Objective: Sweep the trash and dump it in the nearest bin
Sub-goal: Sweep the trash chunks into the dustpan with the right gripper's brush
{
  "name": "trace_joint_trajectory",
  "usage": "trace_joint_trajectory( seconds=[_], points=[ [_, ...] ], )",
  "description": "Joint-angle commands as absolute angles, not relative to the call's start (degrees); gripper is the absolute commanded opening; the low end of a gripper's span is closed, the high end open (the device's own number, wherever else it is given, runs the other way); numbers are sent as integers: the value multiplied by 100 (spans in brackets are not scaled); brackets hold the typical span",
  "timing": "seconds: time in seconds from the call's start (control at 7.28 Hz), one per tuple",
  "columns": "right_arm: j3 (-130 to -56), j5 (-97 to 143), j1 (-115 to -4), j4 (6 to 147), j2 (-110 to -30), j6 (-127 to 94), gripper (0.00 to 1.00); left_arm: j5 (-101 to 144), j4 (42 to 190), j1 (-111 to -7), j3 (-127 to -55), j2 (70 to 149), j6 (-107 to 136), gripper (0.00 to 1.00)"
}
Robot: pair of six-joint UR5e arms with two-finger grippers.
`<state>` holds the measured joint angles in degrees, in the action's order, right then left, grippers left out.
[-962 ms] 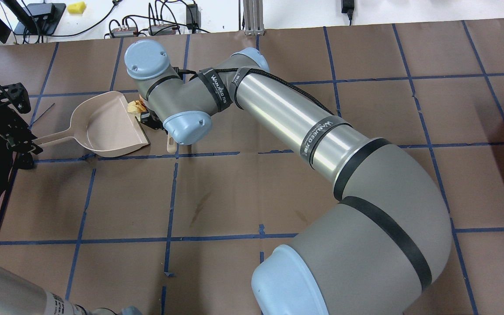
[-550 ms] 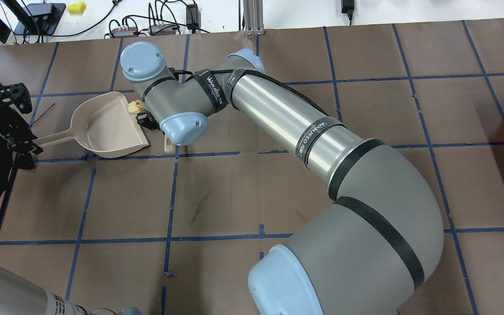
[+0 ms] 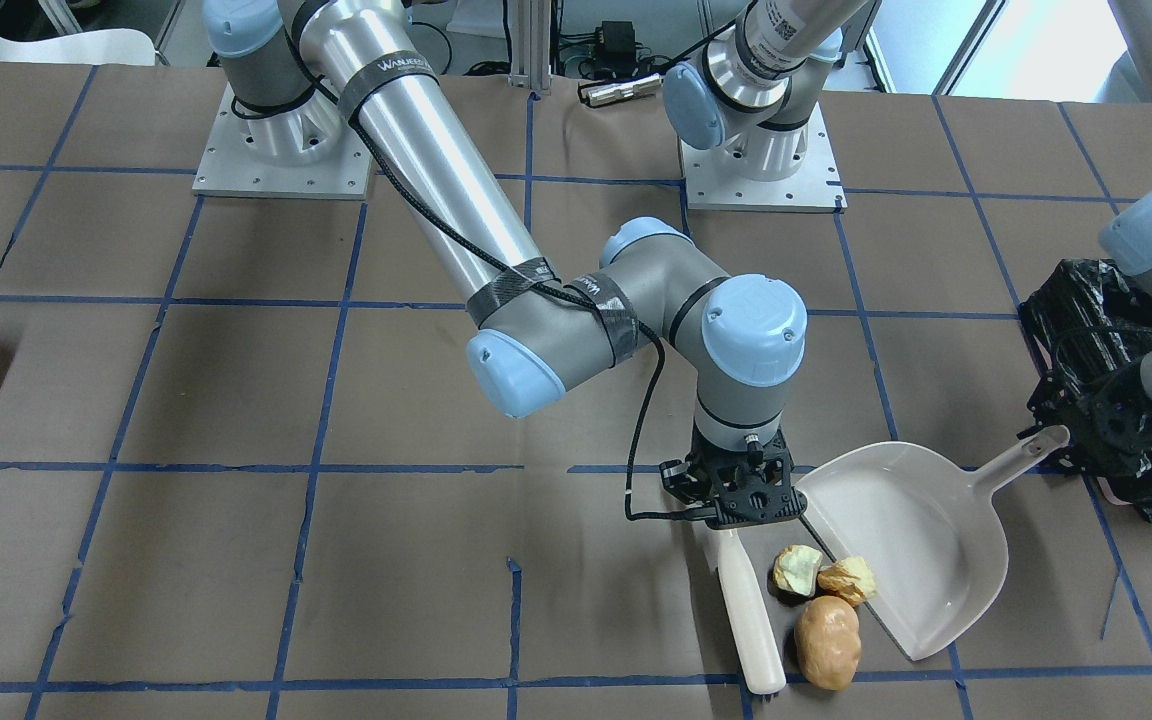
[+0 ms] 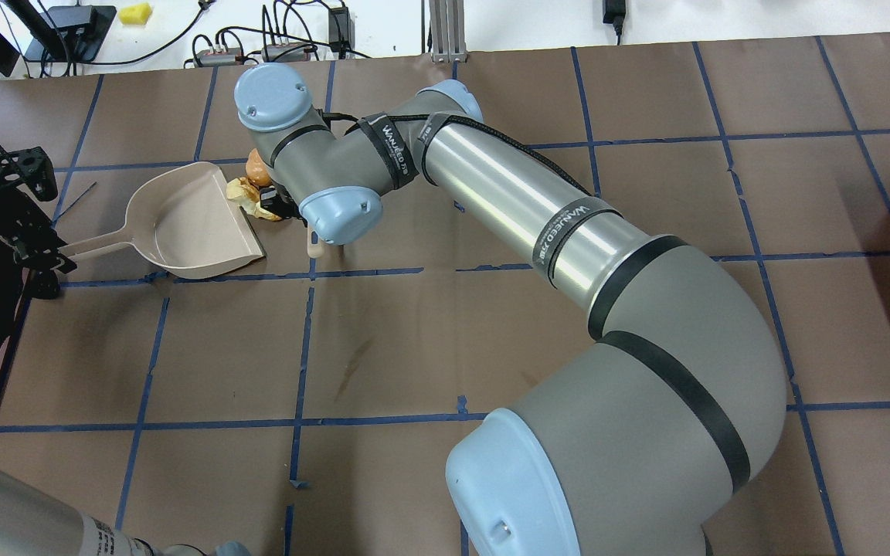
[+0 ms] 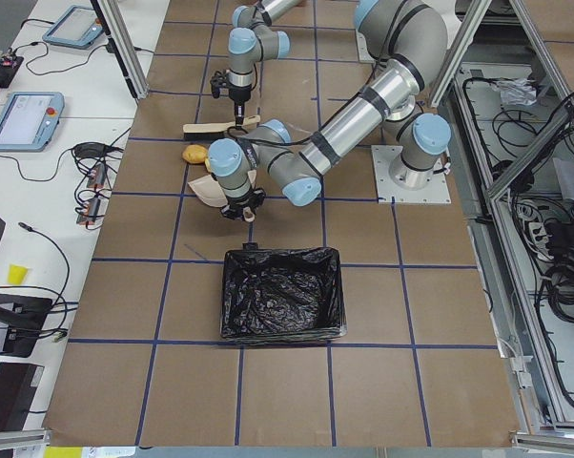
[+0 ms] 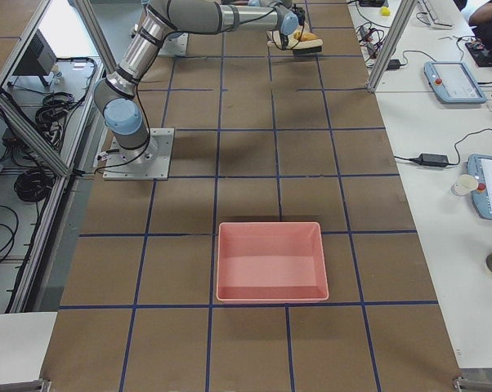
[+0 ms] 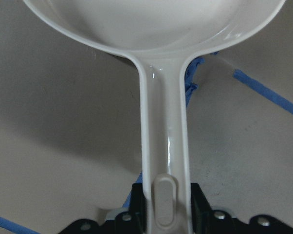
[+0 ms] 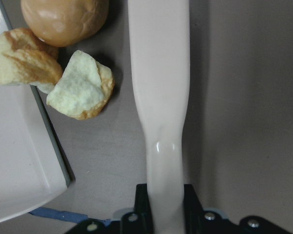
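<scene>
Front-facing: right gripper clamped on the white brush. The brush runs just beside the trash. Potato-shaped piece and pale chunk sit on the table at the dustpan lip, with the golden chunk on the lip edge.
Overhead: right arm hides part of the trash.
Exterior left: black-bagged bin stands near the dustpan.
Left wrist: left gripper closed on the dustpan handle.
Right wrist: pale chunk touches the golden chunk.

Silver arms, pale-blue joint caps
</scene>
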<state>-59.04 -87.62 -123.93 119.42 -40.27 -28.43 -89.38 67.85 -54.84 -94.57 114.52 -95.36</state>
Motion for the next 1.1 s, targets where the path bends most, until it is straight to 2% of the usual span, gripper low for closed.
trace_joint_trajectory(
  seconds=[0.0, 0.27, 0.96],
  points=[
    [-5802, -8754, -12375, 11971, -3955, -2830, 9, -8938, 6785, -5484, -9457, 11461, -9536, 7],
    [-5521, -8684, -12410, 11962, -3832, -2804, 10, -8938, 6759, -5484, -9518, 11435, -9728, 7],
    [-5424, -8675, -12988, 11979, -3630, -3005, 10, -8930, 6759, -5484, -9536, 11382, -9782, 7]
  ],
)
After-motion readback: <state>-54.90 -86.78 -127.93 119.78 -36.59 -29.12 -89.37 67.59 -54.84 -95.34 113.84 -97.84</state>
